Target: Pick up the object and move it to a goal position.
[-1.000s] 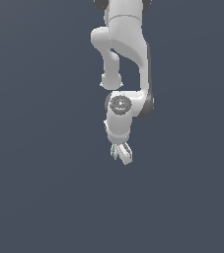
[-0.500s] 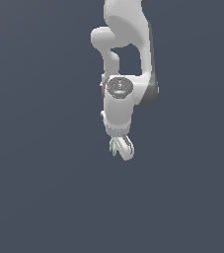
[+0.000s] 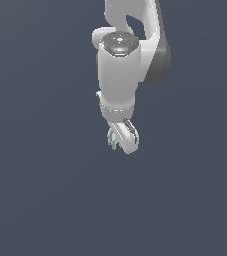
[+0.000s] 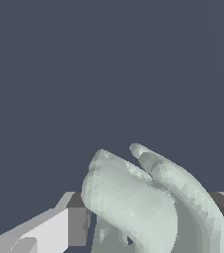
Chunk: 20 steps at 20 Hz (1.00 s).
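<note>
We see the claw (image 3: 121, 141) closed on the object (image 3: 113, 139), a small pale green lumpy thing that sits between the two fingers. In the exterior view the object shows only a little, at about 9 o'clock of the fingertip, and the rest is hidden behind the white finger. In the wrist view the object (image 4: 148, 202) fills the space between the two dark pads (image 4: 77, 220), with two rounded lobes that stand out past them.

What can go wrong, in our judgement, is a slip. The object is curved and uneven, so the pads probably touch it only on small areas. If the arm (image 3: 119, 70) turns or speeds up sharply, the object could rotate in the grip or fall out. We also cannot see a goal marker in either view, so we cannot say how far the way is.

The surroundings are one flat dark blue-grey surface (image 3: 40, 200) with no edge, no shadow and no other thing on it. We cannot tell whether it is a table under the claw or only a background, and so we cannot tell how high the object hangs.
</note>
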{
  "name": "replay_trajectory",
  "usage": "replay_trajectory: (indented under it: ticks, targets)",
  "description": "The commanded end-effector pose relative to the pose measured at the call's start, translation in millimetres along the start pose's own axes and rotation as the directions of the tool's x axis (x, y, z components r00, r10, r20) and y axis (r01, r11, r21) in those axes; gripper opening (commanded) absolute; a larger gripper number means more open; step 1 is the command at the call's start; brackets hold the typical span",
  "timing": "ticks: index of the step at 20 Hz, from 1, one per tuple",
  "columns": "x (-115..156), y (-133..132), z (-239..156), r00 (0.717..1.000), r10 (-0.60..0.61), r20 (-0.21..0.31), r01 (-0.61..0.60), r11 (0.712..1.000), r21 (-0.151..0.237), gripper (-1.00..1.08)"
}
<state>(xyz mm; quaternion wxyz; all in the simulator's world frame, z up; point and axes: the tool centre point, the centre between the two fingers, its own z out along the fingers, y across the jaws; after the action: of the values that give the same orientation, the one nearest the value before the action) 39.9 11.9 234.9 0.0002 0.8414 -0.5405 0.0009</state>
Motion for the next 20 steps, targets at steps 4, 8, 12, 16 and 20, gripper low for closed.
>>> replay_trajectory:
  ticks: [4,8,12,16,20]
  targets:
    - [9,-8,-57,1.000,0.000,-0.001,0.000,1.000,-0.001,-1.00]
    - [15,-15,-94,1.000,0.000,0.000,0.000,1.000,-0.001,-1.00]
    - [20,-20,-125,1.000,-0.001,0.000,0.001,1.000,-0.001,-1.00]
    - [24,-25,-151,1.000,-0.002,0.000,0.002,1.000,-0.001,-1.00]
    - [28,-30,-173,1.000,-0.002,0.001,0.002,1.000,-0.001,-1.00]
